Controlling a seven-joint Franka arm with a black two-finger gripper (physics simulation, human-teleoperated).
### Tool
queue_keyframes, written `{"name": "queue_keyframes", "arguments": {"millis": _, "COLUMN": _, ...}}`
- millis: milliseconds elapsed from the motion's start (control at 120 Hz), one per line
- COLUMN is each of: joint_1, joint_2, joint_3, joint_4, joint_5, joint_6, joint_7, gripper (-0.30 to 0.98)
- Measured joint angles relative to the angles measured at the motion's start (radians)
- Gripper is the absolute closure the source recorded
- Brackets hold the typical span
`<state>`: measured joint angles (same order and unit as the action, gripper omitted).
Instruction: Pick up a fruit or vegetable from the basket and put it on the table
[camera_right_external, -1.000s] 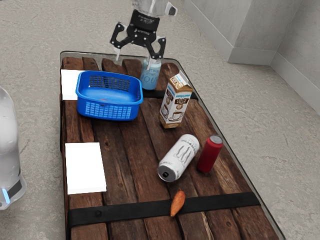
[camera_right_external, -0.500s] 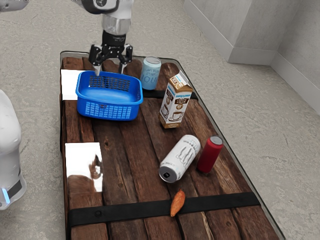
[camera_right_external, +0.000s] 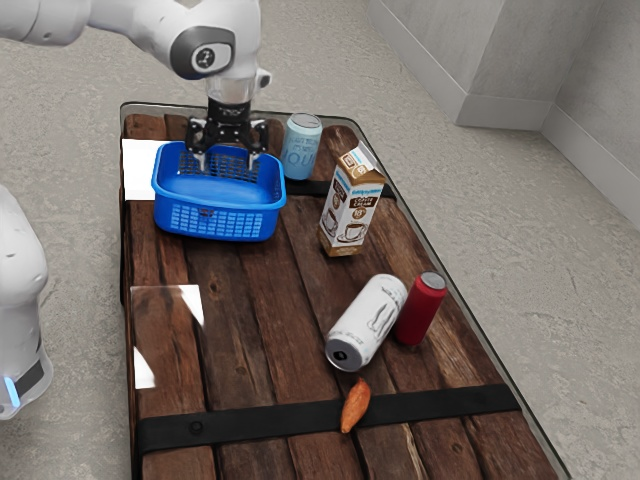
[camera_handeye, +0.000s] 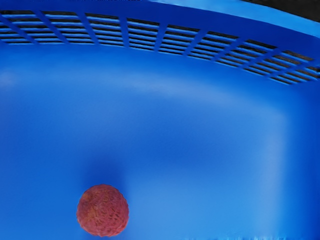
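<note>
Pincer (camera_right_external: 227, 163) lower at blue basket (camera_right_external: 218, 222), fingers apart, white can (camera_right_external: 367, 322) shifted toward red can (camera_right_external: 421, 308)

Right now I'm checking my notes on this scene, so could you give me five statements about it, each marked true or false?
1. The gripper is open. True.
2. A round reddish fruit is in the blue basket. True.
3. The white can stands upright. False: the white can lies on its side.
4. The carton stands upright. True.
5. The orange vegetable is in the blue basket. False: the orange vegetable lies on the black band.
</note>
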<state>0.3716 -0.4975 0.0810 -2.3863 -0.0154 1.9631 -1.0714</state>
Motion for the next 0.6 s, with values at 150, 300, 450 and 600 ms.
{"name": "queue_keyframes", "arguments": {"millis": 150, "joint_1": 0.02, "joint_2": -0.086, "joint_3": 0.002, "joint_4": -0.101, "joint_5": -0.007, "joint_6": 0.034, "joint_7": 0.093, "gripper": 0.0}}
{"name": "queue_keyframes", "arguments": {"millis": 300, "joint_1": 0.02, "joint_2": -0.089, "joint_3": 0.009, "joint_4": -0.127, "joint_5": -0.008, "joint_6": 0.024, "joint_7": 0.194, "gripper": 0.0}}
{"name": "queue_keyframes", "arguments": {"millis": 450, "joint_1": 0.021, "joint_2": -0.07, "joint_3": 0.009, "joint_4": -0.128, "joint_5": -0.005, "joint_6": 0.003, "joint_7": 0.28, "gripper": 0.0}}
{"name": "queue_keyframes", "arguments": {"millis": 600, "joint_1": 0.043, "joint_2": -0.034, "joint_3": 0.009, "joint_4": -0.126, "joint_5": -0.014, "joint_6": -0.001, "joint_7": 0.346, "gripper": 0.0}}
